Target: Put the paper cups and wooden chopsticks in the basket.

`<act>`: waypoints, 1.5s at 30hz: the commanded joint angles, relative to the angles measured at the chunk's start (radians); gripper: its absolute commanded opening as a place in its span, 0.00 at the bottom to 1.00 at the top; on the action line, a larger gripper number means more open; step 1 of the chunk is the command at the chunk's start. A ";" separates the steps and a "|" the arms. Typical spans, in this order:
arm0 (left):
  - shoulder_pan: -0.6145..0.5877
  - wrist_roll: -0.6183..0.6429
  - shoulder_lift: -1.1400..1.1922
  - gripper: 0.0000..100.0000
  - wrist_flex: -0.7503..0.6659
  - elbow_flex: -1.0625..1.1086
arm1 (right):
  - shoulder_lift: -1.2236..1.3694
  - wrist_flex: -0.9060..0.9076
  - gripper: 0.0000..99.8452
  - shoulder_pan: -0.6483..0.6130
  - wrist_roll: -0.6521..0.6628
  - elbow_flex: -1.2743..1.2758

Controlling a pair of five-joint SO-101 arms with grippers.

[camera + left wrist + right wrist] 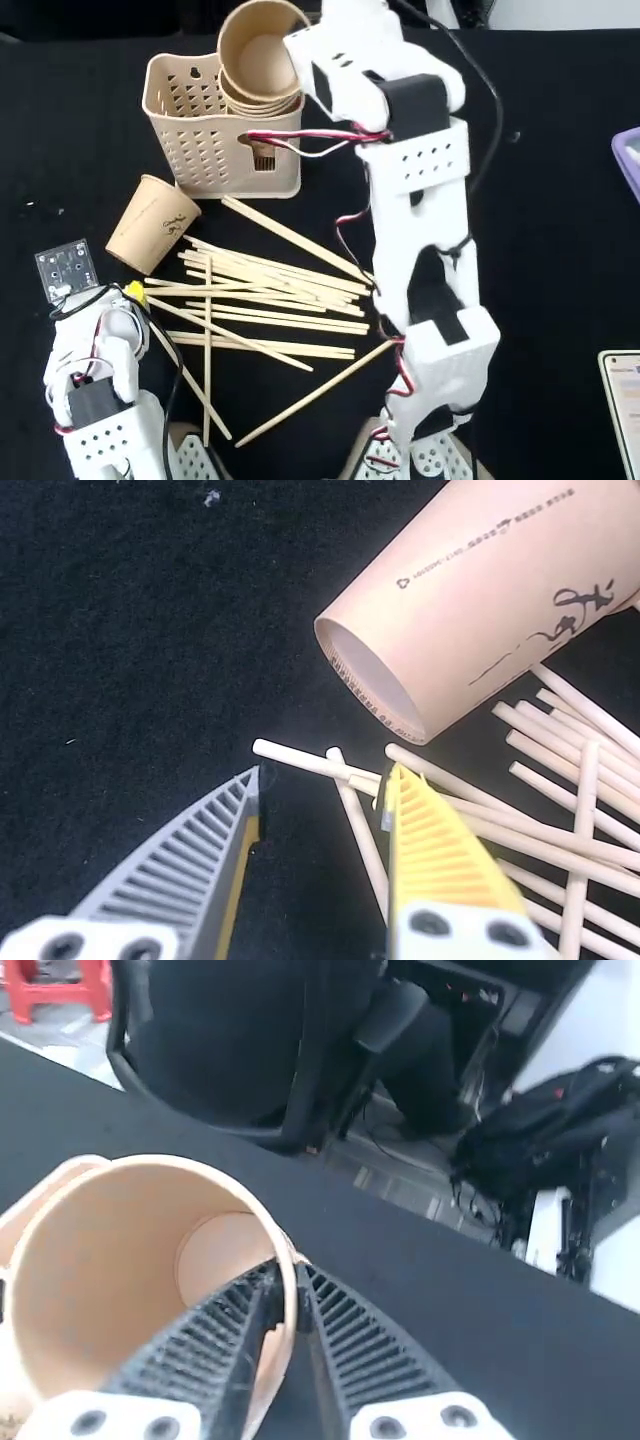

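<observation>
Basket point(200, 130): beige, with rows of small slot holes across its walls. Cup above the basket point(262, 50): plain tan, inside and out. Cup beside the basket point(152, 224): same tan, dark brush-stroke mark, a line of tiny dark print, pale rim. Chopsticks point(270, 290) in front of the basket: pale bare wood. Worktop point(560, 250): black. Left hand point(322, 780): one finger grey, the other yellow, both ribbed. Right hand point(285, 1275): black, ribbed. Arms point(420, 200): white, with black blocks. Wires point(320, 140) by the basket: red, black, white. Small board point(66, 268): dark grey with pale dots.
</observation>
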 commanded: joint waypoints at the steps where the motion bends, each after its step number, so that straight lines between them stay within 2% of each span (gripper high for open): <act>1: 0.012 0.003 -0.002 0.20 -0.020 -0.012 | 0.007 0.038 0.01 0.011 -0.002 -0.044; 4: 0.012 0.003 -0.002 0.20 -0.020 -0.012 | 0.016 0.071 0.02 -0.015 -0.002 -0.051; 9: 0.012 0.003 -0.002 0.20 -0.020 -0.012 | -0.001 0.107 0.22 -0.055 -0.002 -0.076; 11: 0.012 0.003 -0.002 0.20 -0.020 -0.012 | -0.013 0.121 0.26 -0.058 -0.002 -0.113; 18: 0.012 0.003 -0.002 0.20 -0.020 -0.012 | -0.025 0.150 0.19 -0.054 -0.002 -0.157; 23: 0.012 0.003 -0.002 0.20 -0.020 -0.012 | -0.005 0.150 0.18 -0.058 -0.002 -0.136; 36: 0.012 0.003 -0.002 0.20 -0.020 -0.012 | 0.105 -0.144 0.18 -0.060 -0.002 -0.131; 45: 0.012 0.003 -0.002 0.20 -0.020 -0.012 | 0.101 -0.155 0.18 -0.060 -0.002 -0.131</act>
